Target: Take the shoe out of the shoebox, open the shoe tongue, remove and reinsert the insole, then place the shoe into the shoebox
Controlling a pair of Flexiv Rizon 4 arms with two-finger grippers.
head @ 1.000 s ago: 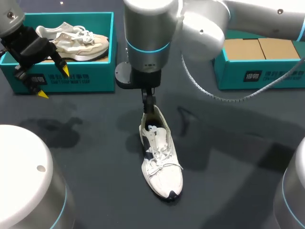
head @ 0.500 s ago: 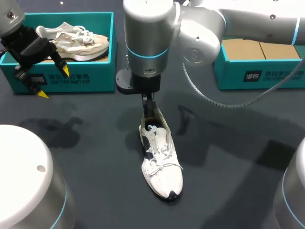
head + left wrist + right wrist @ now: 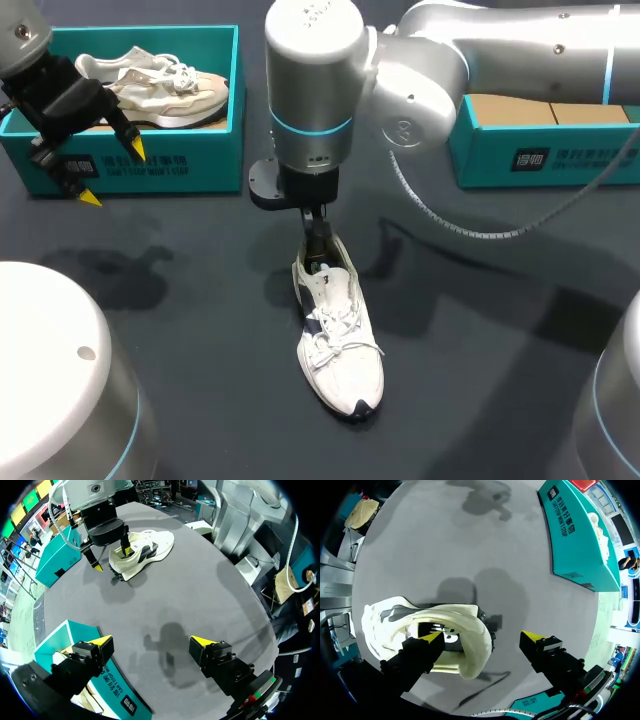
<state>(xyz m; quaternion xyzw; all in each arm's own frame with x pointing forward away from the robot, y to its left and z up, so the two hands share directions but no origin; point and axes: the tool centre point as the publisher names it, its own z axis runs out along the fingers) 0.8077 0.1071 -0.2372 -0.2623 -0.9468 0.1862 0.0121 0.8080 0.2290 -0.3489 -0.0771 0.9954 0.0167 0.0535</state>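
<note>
White shoe (image 3: pixel 335 335) with dark side marks and tied laces stands on its sole near the middle of the table, out of any box, its toe pointing near and its open heel end far.

The table (image 3: pixel 480 380) is a dark grey, matt surface carrying soft shadows of the arms. At its far left stands the left shoebox (image 3: pixel 190 160), teal and open, with a beige shoe (image 3: pixel 165 90) lying inside. At the far right stands the right shoebox (image 3: pixel 540 155), also teal, filled with flat cardboard-brown pieces (image 3: pixel 545 100). The white shoe lies nearer than both and between them.

The right arm (image 3: pixel 500 50) comes in from the far right and reaches past the middle, its thick wrist turned straight down over the shoe's heel. The right gripper (image 3: pixel 484 636) is spread wide. In its own wrist view one yellow-tipped finger (image 3: pixel 432 637) sits inside the shoe's mouth, just within the heel collar, while the other finger (image 3: pixel 535 636) hangs outside, beyond the heel and over bare table. The heel collar lies between them, and the outer finger stands clear of it, so nothing is clamped.

The left arm (image 3: pixel 30 50) enters at the far left corner and tilts down toward the near side. The left gripper (image 3: pixel 112 172) hangs over the near wall of the left shoebox, its fingers wide apart and holding nothing.
</note>
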